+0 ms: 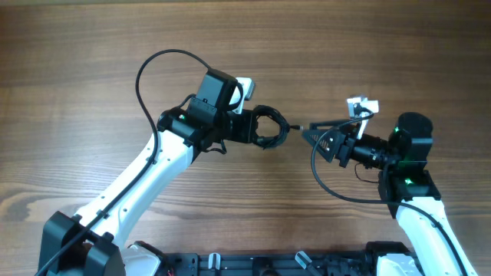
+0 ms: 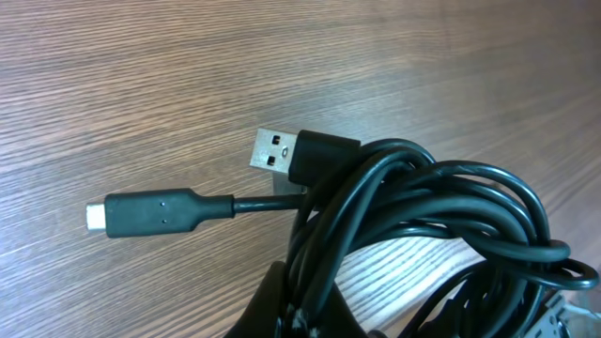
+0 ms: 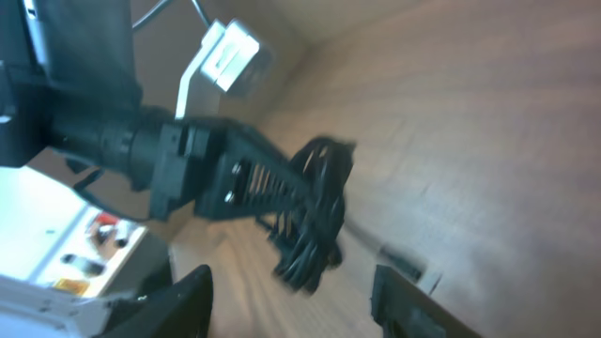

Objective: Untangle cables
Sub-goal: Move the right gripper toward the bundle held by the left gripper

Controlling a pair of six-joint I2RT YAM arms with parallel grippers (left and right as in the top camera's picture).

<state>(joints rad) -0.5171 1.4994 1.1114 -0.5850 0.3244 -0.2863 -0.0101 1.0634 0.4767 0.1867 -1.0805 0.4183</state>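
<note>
Setting: robot lab bench.
Wood-grain table (image 1: 383, 46) lies under both claws. Behind the left claw (image 1: 270, 127) runs the white-and-black left arm (image 1: 146, 172); behind the right claw (image 1: 304, 132), the matching right arm (image 1: 426, 230). White bracket (image 1: 244, 86) just behind the left claw, second bracket (image 1: 362, 105) beside the right. Green light (image 1: 396, 133) lit well behind the right claw. Black rail (image 1: 253, 264) at the table edge, far behind both claws.
</note>
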